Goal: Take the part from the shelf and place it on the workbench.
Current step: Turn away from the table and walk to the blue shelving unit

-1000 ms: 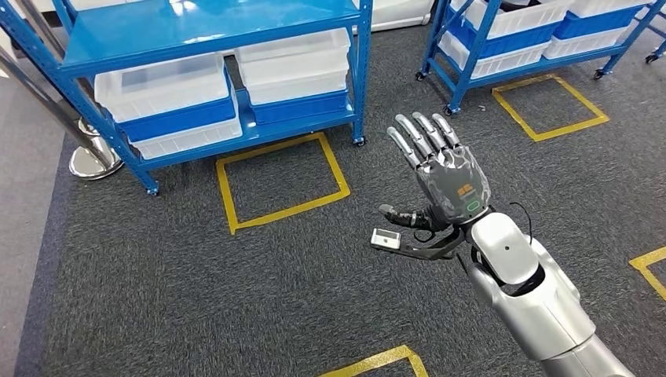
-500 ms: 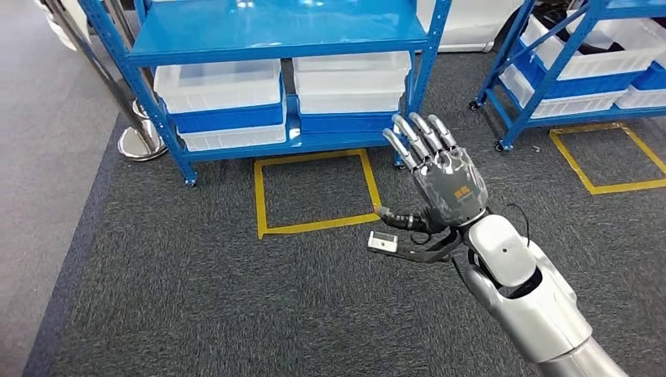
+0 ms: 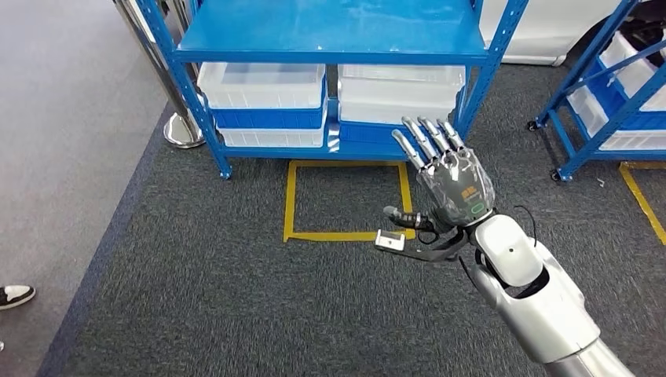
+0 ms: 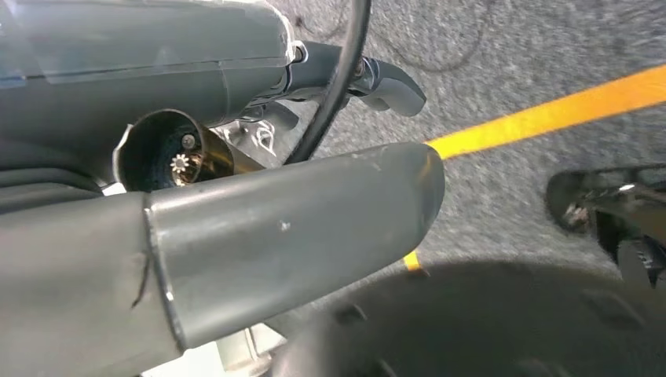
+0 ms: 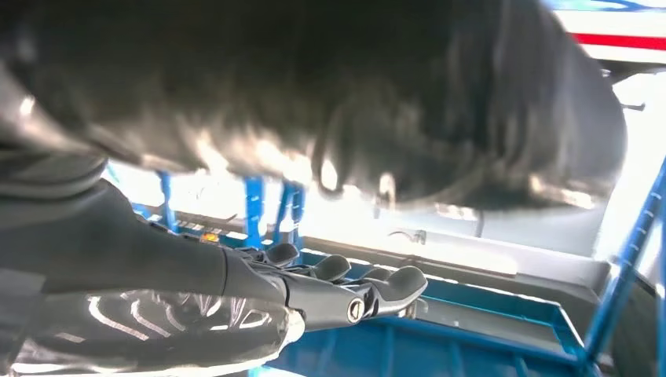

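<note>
My right hand (image 3: 448, 184) is raised in front of me over the carpet, its long fingers stretched upward. Below its thumb (image 3: 402, 216) sits the wrist camera, a small white-and-grey piece on a bracket fixed to the arm; the hand holds nothing. In the right wrist view the fingers (image 5: 345, 292) reach out toward the blue shelf (image 5: 471, 338); a dark blur covers the upper picture. In the left wrist view my left hand (image 4: 290, 236) hangs over the carpet with its thumb and a finger (image 4: 389, 82) apart and nothing in it.
A blue shelf (image 3: 330, 39) stands ahead with white and blue bins (image 3: 263, 86) on its low level. A yellow tape square (image 3: 289, 200) marks the floor before it. Another blue shelf (image 3: 605, 94) is at the right, a steel post base (image 3: 182, 129) and a person's shoe (image 3: 14, 295) at the left.
The camera has turned, so the shelf and the yellow square have slid to the right in the picture. My right hand stays empty in the same raised pose. A shoe has come into view.
</note>
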`<action>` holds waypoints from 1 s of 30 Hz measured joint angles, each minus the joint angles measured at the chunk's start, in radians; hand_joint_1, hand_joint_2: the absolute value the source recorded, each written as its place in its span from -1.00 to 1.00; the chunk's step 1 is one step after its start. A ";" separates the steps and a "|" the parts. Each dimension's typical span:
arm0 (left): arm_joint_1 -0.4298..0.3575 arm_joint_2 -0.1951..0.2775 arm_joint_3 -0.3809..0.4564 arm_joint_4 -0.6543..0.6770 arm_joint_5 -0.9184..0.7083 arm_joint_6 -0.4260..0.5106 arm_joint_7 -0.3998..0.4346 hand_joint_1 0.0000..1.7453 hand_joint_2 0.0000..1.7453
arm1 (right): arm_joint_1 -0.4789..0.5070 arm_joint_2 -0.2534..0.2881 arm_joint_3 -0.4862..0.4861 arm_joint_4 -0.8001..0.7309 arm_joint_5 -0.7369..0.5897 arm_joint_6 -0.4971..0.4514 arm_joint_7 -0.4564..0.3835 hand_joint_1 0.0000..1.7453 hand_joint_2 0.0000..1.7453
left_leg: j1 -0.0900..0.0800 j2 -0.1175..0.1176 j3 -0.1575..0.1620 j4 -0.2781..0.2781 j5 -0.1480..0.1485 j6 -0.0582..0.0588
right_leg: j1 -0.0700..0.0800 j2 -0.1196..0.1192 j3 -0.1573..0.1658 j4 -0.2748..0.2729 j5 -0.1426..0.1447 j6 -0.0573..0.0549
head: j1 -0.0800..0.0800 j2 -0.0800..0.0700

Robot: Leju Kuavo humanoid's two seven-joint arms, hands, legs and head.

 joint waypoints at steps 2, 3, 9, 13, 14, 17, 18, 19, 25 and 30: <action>-0.003 0.000 0.000 0.000 0.000 0.000 0.000 -1.00 -1.00 | 0.001 0.000 -0.002 0.000 0.000 0.000 0.000 -1.00 -1.00 | 0.000 0.032 -0.086 0.121 -0.041 -0.008 | 0.003 -0.023 0.027 -0.006 -0.018 -0.006 | -0.002 0.000; -0.004 0.000 0.000 0.000 0.001 0.001 0.001 -1.00 -1.00 | 0.002 0.000 -0.002 0.000 0.000 0.000 -0.001 -1.00 -1.00 | 0.001 0.036 -0.120 0.155 -0.058 -0.010 | 0.004 -0.035 0.041 -0.006 -0.028 -0.007 | -0.002 0.000; 0.000 0.001 0.001 0.000 0.017 0.016 0.005 -1.00 -1.00 | 0.005 0.000 -0.010 0.000 0.000 0.000 -0.004 -1.00 -1.00 | -0.021 0.099 -0.095 -0.087 0.128 0.026 | 0.015 -0.092 0.120 -0.007 -0.093 0.002 | -0.001 0.000; -0.001 0.002 0.002 0.000 0.019 0.019 0.005 -1.00 -1.00 | 0.008 0.000 -0.014 -0.001 0.000 -0.001 -0.005 -1.00 -1.00 | -0.026 0.083 -0.084 -0.119 0.137 0.036 | 0.020 -0.118 0.135 -0.013 -0.117 0.024 | -0.002 0.000; 0.000 0.001 0.002 0.000 0.019 0.019 0.005 -1.00 -1.00 | 0.007 0.000 -0.016 -0.003 0.000 -0.001 -0.005 -1.00 -1.00 | -0.022 0.072 -0.078 -0.128 0.138 0.038 | 0.019 -0.101 0.133 -0.001 -0.130 0.027 | -0.002 0.000; -0.005 0.000 0.002 0.000 0.019 0.019 0.006 -1.00 -1.00 | 0.009 -0.007 -0.026 -0.004 -0.002 -0.002 -0.006 -1.00 -1.00 | -0.014 0.038 -0.063 -0.142 0.136 0.047 | 0.013 -0.027 0.046 0.159 -0.201 0.033 | -0.001 0.000; -0.007 0.000 0.002 0.000 0.019 0.019 0.006 -1.00 -1.00 | 0.012 -0.010 -0.029 -0.003 -0.004 0.001 -0.006 -1.00 -1.00 | -0.014 0.026 -0.061 -0.142 0.133 0.048 | 0.011 -0.019 0.004 0.221 -0.214 0.035 | -0.001 0.000; -0.008 0.000 0.002 0.000 0.019 0.019 0.006 -1.00 -1.00 | 0.015 -0.013 -0.030 -0.002 -0.010 0.006 -0.005 -1.00 -1.00 | -0.013 0.015 -0.058 -0.140 0.129 0.049 | 0.010 -0.016 -0.029 0.257 -0.210 0.037 | -0.001 0.000; -0.003 -0.003 0.007 0.000 0.024 0.018 0.020 -1.00 -1.00 | 0.005 -0.014 -0.054 0.011 -0.075 0.104 0.026 -1.00 -1.00 | -0.016 -0.019 -0.036 -0.117 0.094 0.031 | 0.011 -0.002 0.012 0.029 -0.026 0.025 | -0.001 0.000; -0.001 -0.003 0.011 -0.001 0.026 0.018 0.027 -1.00 -1.00 | 0.000 -0.014 -0.071 0.035 -0.098 0.119 0.020 -1.00 -1.00 | -0.018 -0.001 -0.052 -0.077 0.065 0.007 | 0.006 -0.004 0.026 0.014 -0.026 -0.001 | -0.006 0.000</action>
